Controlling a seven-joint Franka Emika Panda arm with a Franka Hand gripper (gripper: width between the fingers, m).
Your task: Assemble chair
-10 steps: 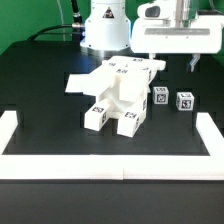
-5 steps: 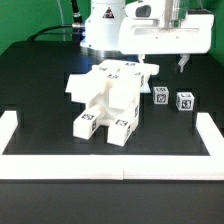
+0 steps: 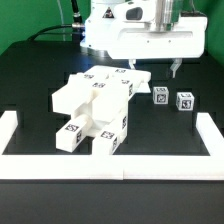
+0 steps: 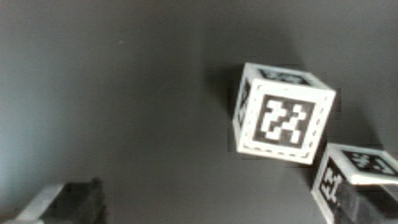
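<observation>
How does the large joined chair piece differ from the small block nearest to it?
The joined chair piece is much larger than the small block. The joined chair piece is built of several parts; the small block is one plain cube. The joined chair piece lies toward the exterior view's left, the small block toward its right. Both are white, carry black-and-white tags and rest on the black table.

Exterior view: bright, even light from above; white chair (image 3: 92, 108) nearly blown out against the matt black worktop (image 3: 35, 80), its edges hard to separate; glossy arm (image 3: 150, 38) glares; coarse resolution. Wrist view: dimmer, greyish; tagged block (image 4: 281, 112) soft, slightly blurred.
</observation>
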